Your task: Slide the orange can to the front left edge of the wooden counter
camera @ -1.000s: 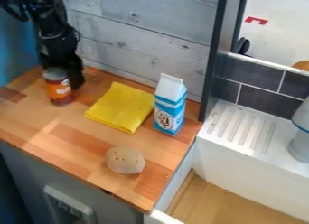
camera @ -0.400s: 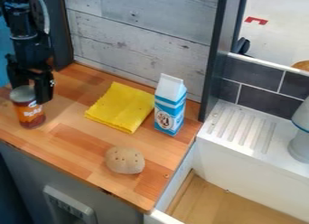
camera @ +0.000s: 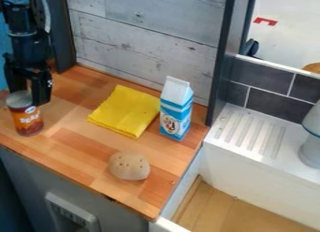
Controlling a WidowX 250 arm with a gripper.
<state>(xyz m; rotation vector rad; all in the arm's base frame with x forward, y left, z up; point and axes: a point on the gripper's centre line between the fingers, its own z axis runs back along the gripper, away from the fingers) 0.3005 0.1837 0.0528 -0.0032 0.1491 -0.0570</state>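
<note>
Wooden counter (camera: 87, 154) below, the pincer (camera: 26, 95) hangs by the top of the orange-labelled can (camera: 27, 118), wide open and empty.

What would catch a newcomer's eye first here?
Probably the bright yellow cloth, spread on the wooden counter toward the back wall, with a blue-and-white carton standing just to its right in the picture. Next would come the big black tool hanging at the picture's left, at the top of a can with an orange label.
</note>
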